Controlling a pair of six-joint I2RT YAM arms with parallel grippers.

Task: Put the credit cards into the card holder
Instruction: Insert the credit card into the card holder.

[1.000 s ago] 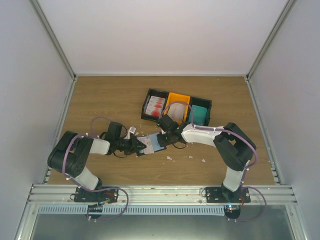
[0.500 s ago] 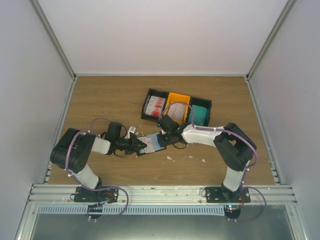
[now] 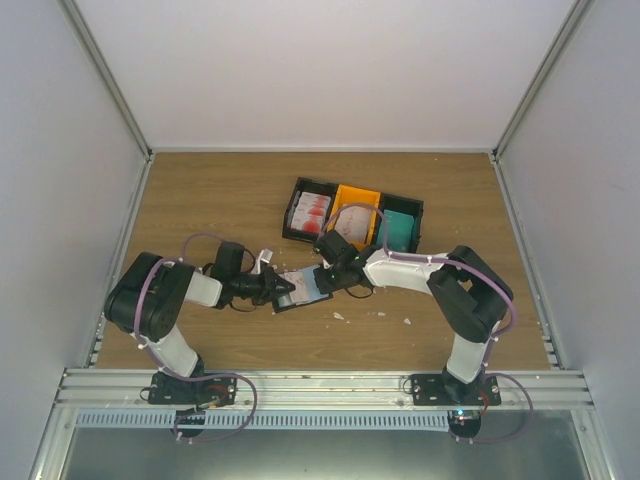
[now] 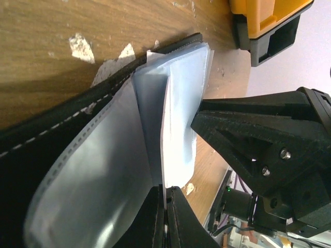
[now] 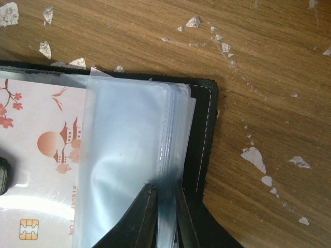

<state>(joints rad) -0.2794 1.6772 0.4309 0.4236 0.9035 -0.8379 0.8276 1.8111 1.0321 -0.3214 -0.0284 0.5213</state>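
Sliding one card into a pocket looks to be the step in hand. On the left of the table (image 3: 210, 200), the left arm lies low and reaches rightward, elbow folded back toward the near edge. The left gripper (image 4: 165, 195) has its jaws closed on the thin edge of a red-and-white credit card (image 5: 46, 150). The card lies flat across the open card holder (image 3: 303, 288), which sits mid-table between the two grippers, and its right end seems tucked under the plastic.

From the right, the other arm bends in over the holder. The right gripper (image 5: 164, 192) has its jaws nipped together on a clear sleeve (image 5: 129, 150) at the holder's right edge. Next, I judge, the left must push the card straight rightward while the right keeps the sleeve mouth lifted. Just beyond, on the far side, stand the trays (image 3: 358, 189).
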